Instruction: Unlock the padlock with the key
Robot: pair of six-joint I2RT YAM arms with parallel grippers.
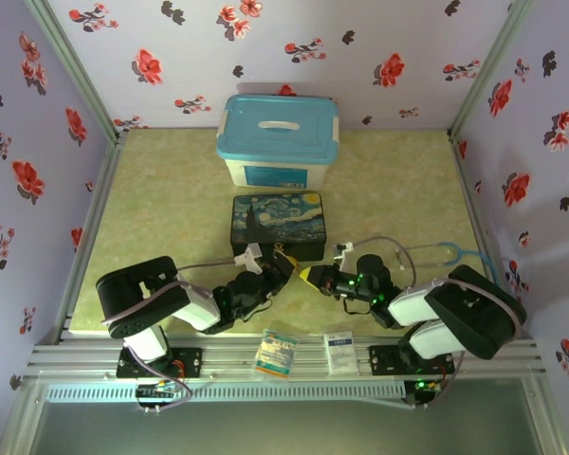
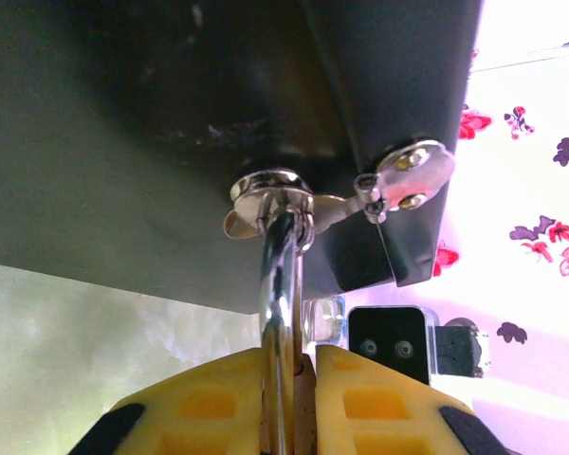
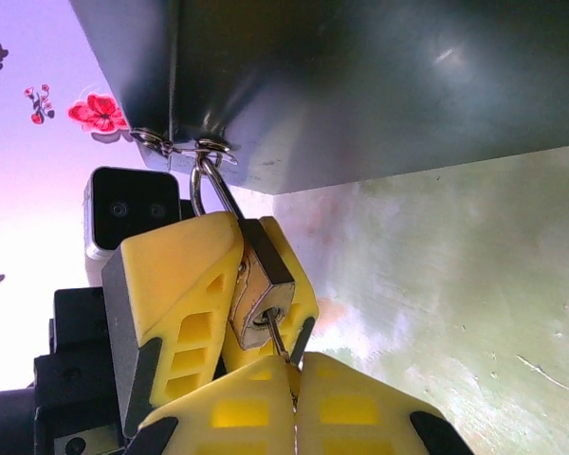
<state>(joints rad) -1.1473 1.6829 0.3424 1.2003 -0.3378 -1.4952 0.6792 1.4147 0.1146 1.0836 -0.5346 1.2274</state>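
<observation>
Inserting looks the step in hand: right fingers (image 3: 237, 412) pinch the key (image 3: 277, 339), its tip at the padlock's keyhole; left fingers (image 2: 209, 403) clamp the padlock body; push steadily, avoid sideways pull.

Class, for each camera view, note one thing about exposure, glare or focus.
Top external: even light, no harsh shadows. Left wrist: the dark painted box is backlit, nearly black, the floral wall blown out, glare along the thin silvery shackle. Right wrist: the small brass-gold padlock and thin silvery-grey key are sharp, the wall behind washed out.
</observation>
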